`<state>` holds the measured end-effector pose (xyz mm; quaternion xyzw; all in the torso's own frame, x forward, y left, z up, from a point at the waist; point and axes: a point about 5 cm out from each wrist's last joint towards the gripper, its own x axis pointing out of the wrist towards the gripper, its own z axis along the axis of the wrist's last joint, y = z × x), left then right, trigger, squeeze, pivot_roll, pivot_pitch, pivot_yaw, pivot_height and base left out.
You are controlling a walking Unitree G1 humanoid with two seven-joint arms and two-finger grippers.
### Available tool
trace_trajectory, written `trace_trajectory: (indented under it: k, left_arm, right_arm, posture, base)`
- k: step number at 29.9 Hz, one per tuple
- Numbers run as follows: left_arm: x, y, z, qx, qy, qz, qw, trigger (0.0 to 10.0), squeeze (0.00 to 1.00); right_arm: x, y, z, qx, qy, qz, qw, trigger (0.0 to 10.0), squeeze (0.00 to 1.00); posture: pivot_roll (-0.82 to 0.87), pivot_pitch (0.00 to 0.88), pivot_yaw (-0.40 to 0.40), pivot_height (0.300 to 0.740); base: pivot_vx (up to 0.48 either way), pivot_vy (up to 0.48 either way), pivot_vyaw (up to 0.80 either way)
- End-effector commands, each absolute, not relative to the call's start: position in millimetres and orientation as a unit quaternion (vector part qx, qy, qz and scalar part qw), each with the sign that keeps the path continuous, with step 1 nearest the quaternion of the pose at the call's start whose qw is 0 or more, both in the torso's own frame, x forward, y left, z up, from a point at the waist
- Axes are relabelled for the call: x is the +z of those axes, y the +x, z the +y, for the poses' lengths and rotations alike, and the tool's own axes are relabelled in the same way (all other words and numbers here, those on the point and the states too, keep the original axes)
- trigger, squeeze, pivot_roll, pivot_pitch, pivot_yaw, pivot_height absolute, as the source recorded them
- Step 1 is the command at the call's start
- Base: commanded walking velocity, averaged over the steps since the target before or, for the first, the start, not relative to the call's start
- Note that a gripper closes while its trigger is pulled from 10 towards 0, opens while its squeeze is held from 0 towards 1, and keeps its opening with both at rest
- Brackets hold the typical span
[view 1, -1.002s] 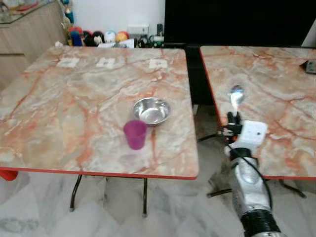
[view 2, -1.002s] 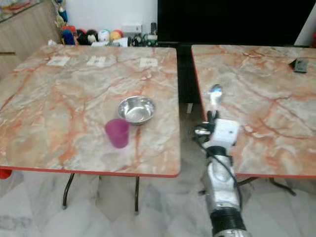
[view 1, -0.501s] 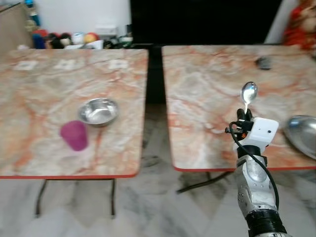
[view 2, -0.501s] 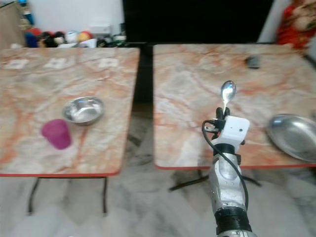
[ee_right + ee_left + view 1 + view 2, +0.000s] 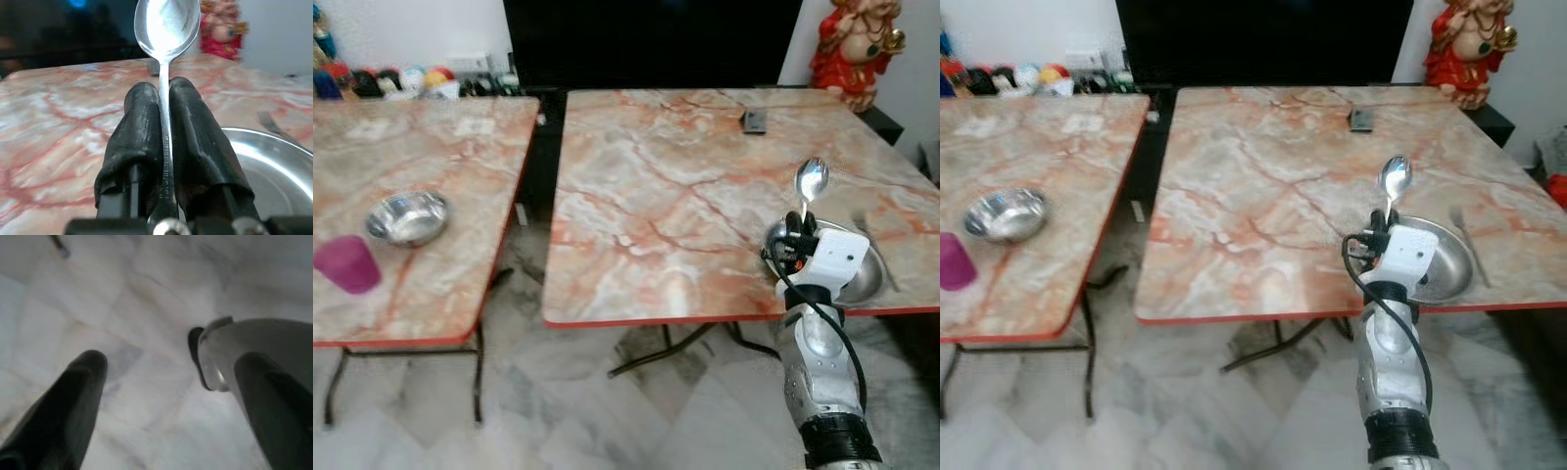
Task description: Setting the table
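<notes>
right gripper [image 5: 164, 147] has its fingers clamped tight on the handle of the spoon [image 5: 811, 181], bowl end sticking straight up, lower right of the head view. holding it low on the handle like that probably keeps the bowl clear so it can be laid down flat. the steel plate [image 5: 1447, 257] sits on the right tabletop [image 5: 685, 186] near its front edge, just behind the gripper, with a fork [image 5: 1470, 245] lying along its right side, so my guess is the spoon goes next to the plate too. steel bowl [image 5: 407, 216] and purple cup [image 5: 346, 264] are on the other tabletop at far left. left gripper [image 5: 166, 401] hangs over the floor, fingers apart.
</notes>
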<state>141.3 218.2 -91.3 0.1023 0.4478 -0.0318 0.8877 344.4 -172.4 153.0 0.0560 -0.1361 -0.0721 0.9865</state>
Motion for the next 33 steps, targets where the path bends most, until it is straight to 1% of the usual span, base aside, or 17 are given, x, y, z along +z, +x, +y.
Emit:
trace_trajectory:
  k: [1,16,33]
  left_arm:
    - [-94.9,133.9,216.6,-0.04,0.106,0.464,0.879,10.0,0.0]
    - [-96.3,133.2,211.2,-0.042,0.106,0.465,0.878,10.0,0.0]
    - [-96.3,134.4,208.0,-0.033,0.093,0.461,0.882,10.0,0.0]
  right_arm:
    - [157.5,344.9,-180.4,-0.084,0.051,-0.142,0.985,10.0,0.0]
    - [156.8,346.7,-183.6,-0.089,0.047,-0.134,0.986,10.0,0.0]
    - [155.2,347.1,-184.1,-0.089,0.044,-0.128,0.987,10.0,0.0]
  posture:
    - [0.02,0.092,-0.02,0.74]
    - [0.02,0.086,-0.02,0.74]
    - [0.02,0.09,-0.021,0.74]
  base:
    - [0.0,-0.424,0.0]
    - [0.0,-0.418,0.0]
    - [0.0,0.0,0.0]
